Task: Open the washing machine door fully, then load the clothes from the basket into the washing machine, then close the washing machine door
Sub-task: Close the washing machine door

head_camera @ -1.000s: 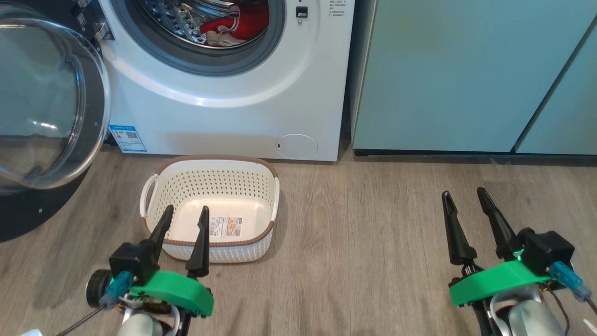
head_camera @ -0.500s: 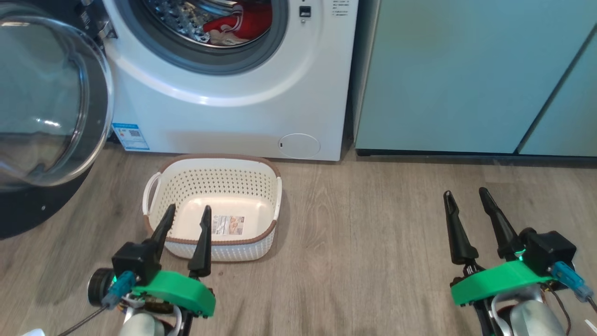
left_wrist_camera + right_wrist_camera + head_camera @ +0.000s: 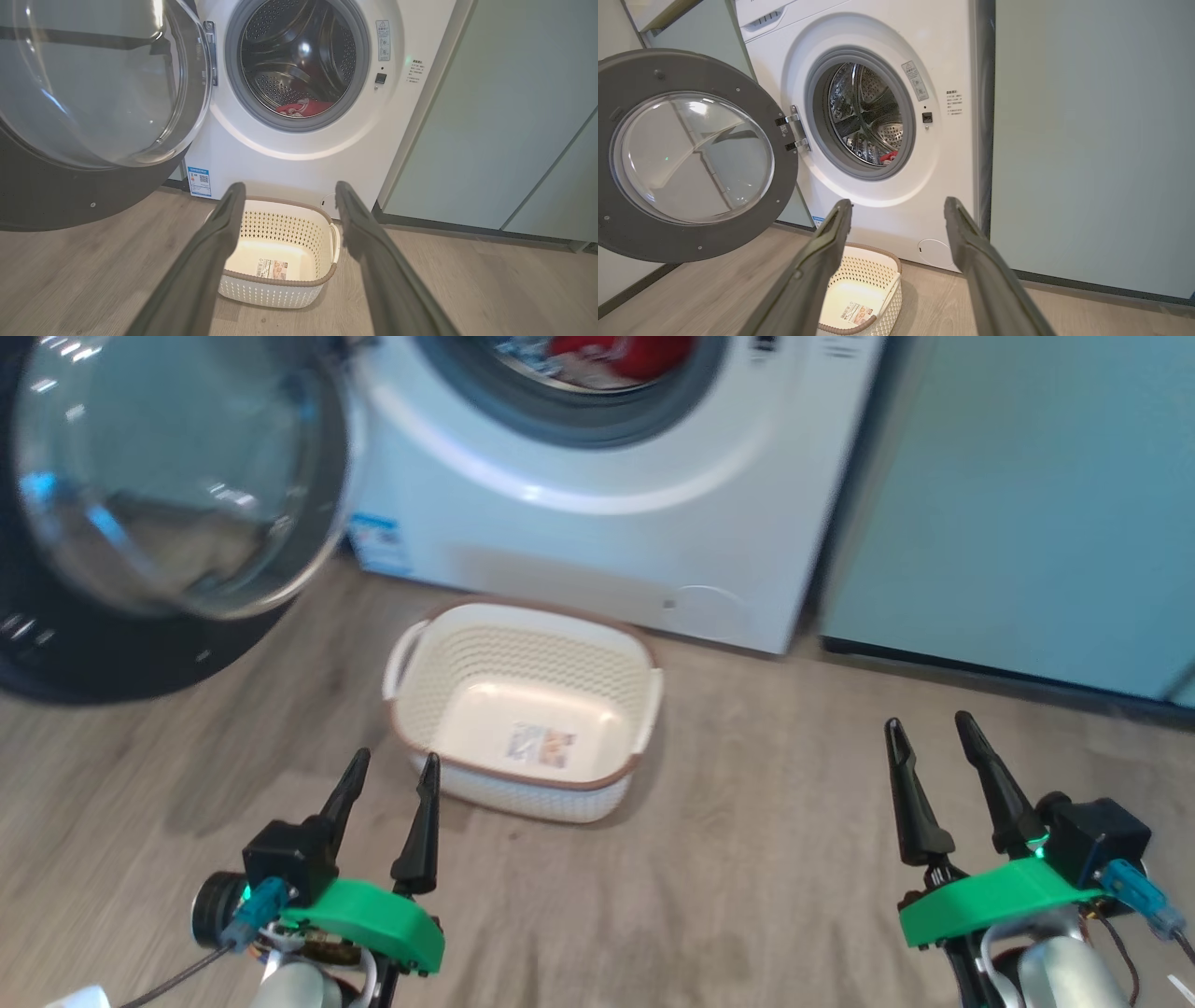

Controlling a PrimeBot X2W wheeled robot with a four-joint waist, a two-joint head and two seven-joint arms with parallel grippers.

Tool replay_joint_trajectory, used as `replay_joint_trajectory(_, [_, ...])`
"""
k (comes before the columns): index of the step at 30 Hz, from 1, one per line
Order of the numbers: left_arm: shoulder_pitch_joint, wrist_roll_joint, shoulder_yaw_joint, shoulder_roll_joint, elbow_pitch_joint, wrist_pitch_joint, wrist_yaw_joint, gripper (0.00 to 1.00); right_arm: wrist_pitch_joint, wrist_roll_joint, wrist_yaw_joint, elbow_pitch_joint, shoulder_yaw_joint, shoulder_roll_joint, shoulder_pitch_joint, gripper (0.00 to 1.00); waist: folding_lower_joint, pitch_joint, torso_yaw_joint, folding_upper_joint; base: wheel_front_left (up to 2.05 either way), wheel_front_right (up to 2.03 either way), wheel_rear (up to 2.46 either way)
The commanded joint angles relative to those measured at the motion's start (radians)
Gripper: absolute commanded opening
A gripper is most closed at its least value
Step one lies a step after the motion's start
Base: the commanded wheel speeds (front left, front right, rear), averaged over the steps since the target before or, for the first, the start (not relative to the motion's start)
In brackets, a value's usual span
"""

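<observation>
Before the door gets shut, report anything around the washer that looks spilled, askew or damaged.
Nothing stands out. The clothes lie inside the washing machine, the basket sits upright and empty on the floor in front of it, and the washing machine door hangs wide open on its hinge. No spill or damage shows.

You have a clear path into the drum mouth (image 3: 299, 60). The washing machine door (image 3: 177, 476) hangs wide open and takes up the far left. The basket (image 3: 532, 658) on the floor (image 3: 794, 859) just before the washing machine (image 3: 597, 541) blocks any low approach. There is open floor to the right, bounded at the far end by the teal cabinets (image 3: 1018, 504).
</observation>
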Motion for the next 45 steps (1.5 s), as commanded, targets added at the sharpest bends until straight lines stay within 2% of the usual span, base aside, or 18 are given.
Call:
replay_joint_trajectory(1, [-0.054, -0.003, 0.028, 0.000, -0.025, -0.005, 0.002, 1.00, -0.007, 0.006, 0.000, -0.031, 0.027, -0.003, -0.025, 1.00, 0.0000, 0.018, 0.093, 0.0000, 0.00, 0.00, 0.00])
replay_joint_trajectory(8, [-0.045, 0.013, 0.052, 0.000, -0.021, -0.005, -0.006, 1.00, -0.007, 0.024, 0.000, -0.025, 0.048, -0.003, -0.033, 1.00, 0.0000, -0.002, 0.252, 0.0000, 0.00, 0.00, 0.00])
replay_joint_trajectory(12, [-0.042, 0.018, 0.080, 0.000, -0.030, -0.005, -0.008, 1.00, -0.007, 0.031, 0.000, -0.023, 0.067, -0.003, -0.041, 1.00, 0.0000, -0.008, 0.315, 0.0000, 0.00, 0.00, 0.00])
replay_joint_trajectory(27, [0.014, 0.005, 0.176, 0.000, -0.142, -0.005, 0.034, 1.00, -0.007, 0.039, 0.000, 0.050, 0.198, -0.003, -0.172, 1.00, 0.0000, 0.027, 0.336, 0.0000, 0.00, 0.00, 0.00])
replay_joint_trajectory(45, [0.011, -0.015, 0.181, 0.000, -0.153, -0.005, 0.047, 1.00, -0.007, 0.040, 0.000, 0.069, 0.193, -0.003, -0.185, 1.00, 0.0000, 0.023, 0.334, 0.0000, 0.00, 0.00, 0.00])
